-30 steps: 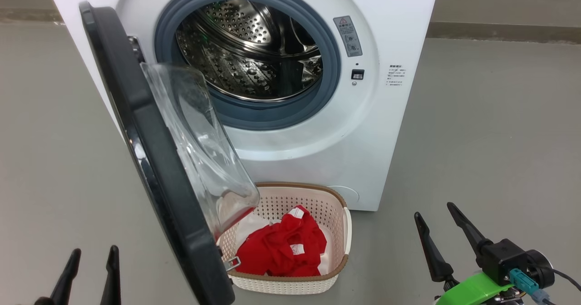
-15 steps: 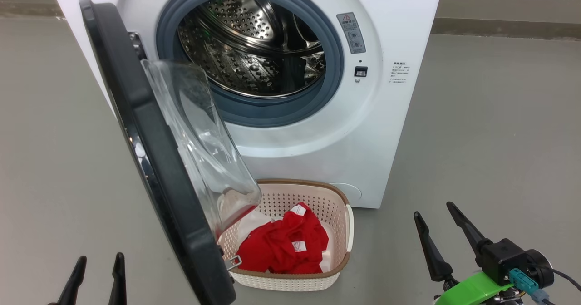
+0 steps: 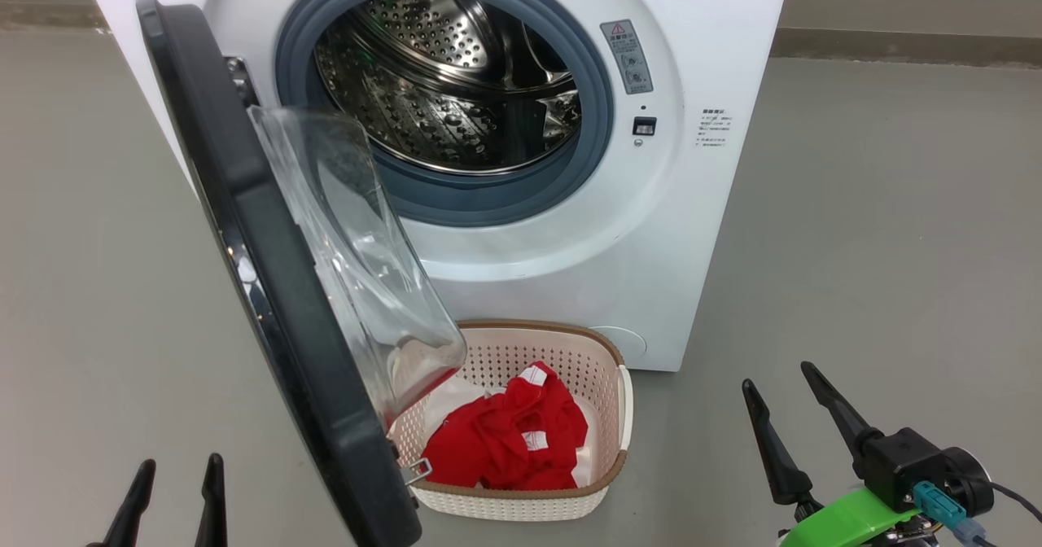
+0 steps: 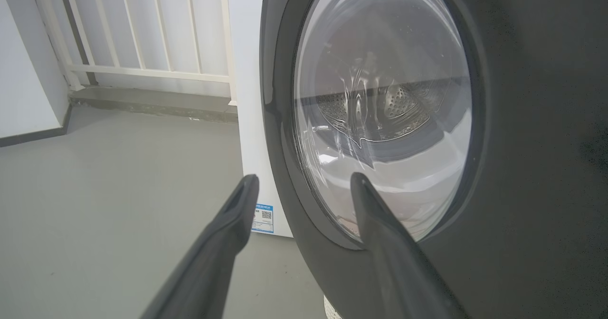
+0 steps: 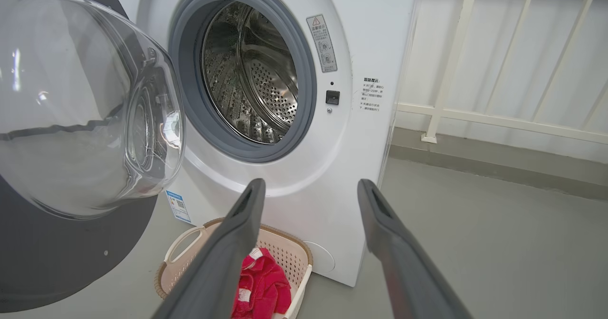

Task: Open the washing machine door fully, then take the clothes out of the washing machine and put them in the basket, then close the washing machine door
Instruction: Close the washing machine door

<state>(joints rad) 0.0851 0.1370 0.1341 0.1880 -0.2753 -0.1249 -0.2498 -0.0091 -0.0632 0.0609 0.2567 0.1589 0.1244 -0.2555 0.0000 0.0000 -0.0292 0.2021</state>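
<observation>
Washing machine [image 3: 651, 229]: white front-loader on grey floor [image 3: 855, 246], steel drum [image 3: 440, 83] exposed.
Basket [image 3: 606, 343]: on floor, just before the machine's front base.
Clothes [image 3: 505, 445]: red heap inside the basket.
Washing machine door [image 3: 269, 286]: swung out leftward, glass bowl [image 3: 350, 229] overhanging the basket's left end.
Left claw [image 3: 181, 461]: released, empty, facing the door's outer side.
Right claw [image 3: 777, 375]: released, empty, right of the basket, apart.

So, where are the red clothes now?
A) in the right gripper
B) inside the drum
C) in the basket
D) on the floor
C: the clothes lie heaped in the basket, and the drum looks empty.
</observation>
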